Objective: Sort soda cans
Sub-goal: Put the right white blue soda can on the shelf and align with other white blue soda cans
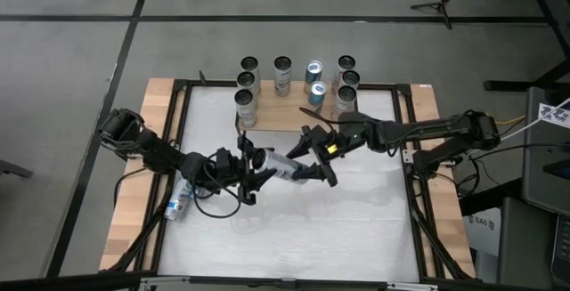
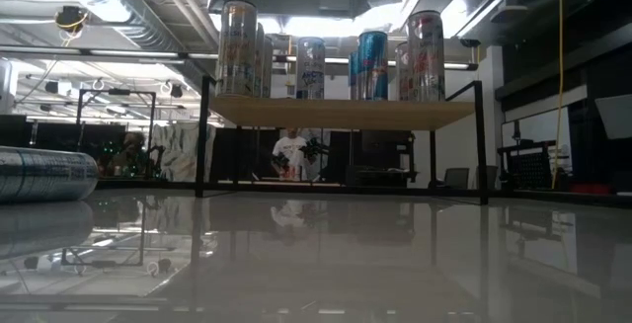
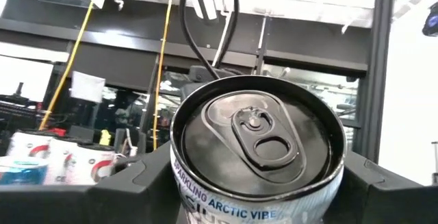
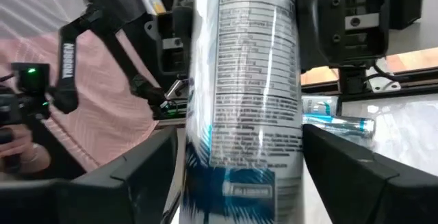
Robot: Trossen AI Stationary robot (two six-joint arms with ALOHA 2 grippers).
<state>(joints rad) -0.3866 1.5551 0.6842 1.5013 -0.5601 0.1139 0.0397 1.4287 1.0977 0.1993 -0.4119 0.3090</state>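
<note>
A silver soda can (image 1: pixel 278 163) is held lying above the table centre between both arms. The left gripper (image 1: pixel 248 168) is clamped around one end; the right gripper (image 1: pixel 307 170) stands released beside it. A drop is risked if the left grip loosens. Sorted cans (image 1: pixel 283 75) stand on the far shelf (image 1: pixel 285 113).

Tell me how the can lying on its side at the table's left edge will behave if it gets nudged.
The can lying on its side is round and smooth, so it would probably roll. The glossy table likely offers little friction. Already down, it cannot tip.
</note>
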